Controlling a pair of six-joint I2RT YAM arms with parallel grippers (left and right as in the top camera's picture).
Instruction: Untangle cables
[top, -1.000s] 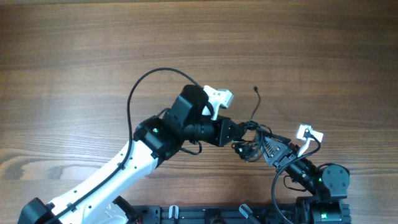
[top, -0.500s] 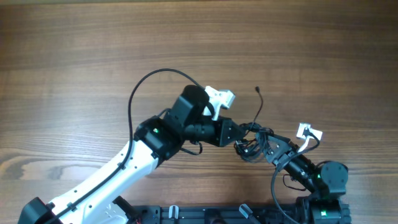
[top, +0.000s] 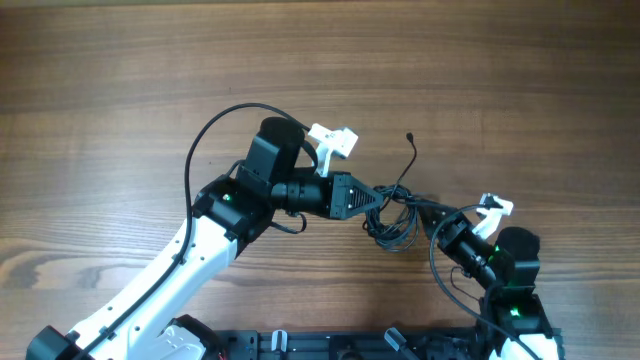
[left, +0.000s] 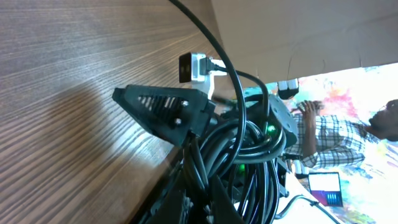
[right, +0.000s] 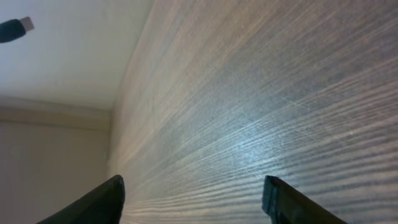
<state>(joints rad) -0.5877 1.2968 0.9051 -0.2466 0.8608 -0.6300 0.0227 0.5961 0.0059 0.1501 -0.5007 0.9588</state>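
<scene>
Left gripper (top: 372, 199) jaws pinch the black cable tangle (top: 392, 220). In the left wrist view several strands of the tangle (left: 244, 158) run bunched through the jaw gap and on past the tips. Right gripper (top: 450, 232) jaws are spread with nothing between them; the right wrist view shows only bare table (right: 261, 93) ahead of the gripper (right: 193, 194), plus a plug tip (right: 13, 28) far off to the upper left. The tangle sits in the left jaws and just beyond them, between the two grippers and close to the right tips. One free end (top: 410, 140) sticks out away from the knot, clear of both jaws. Step in hand, as judged: anchor with the left and get the right onto a single strand. To do it well, keep the left pinch firm and bring the open right jaws to an outer loop or the free end, not the knot core. Close on one strand only, then pull away from the left jaws slowly so the loops slide instead of cinching. Risk: grabbing two strands tightens the knot. Counts: two grippers, one tangle, one free end seen overhead, one plug tip in the right wrist view (cannot tell if it is the same end). Number of cables in the knot cannot be told.
</scene>
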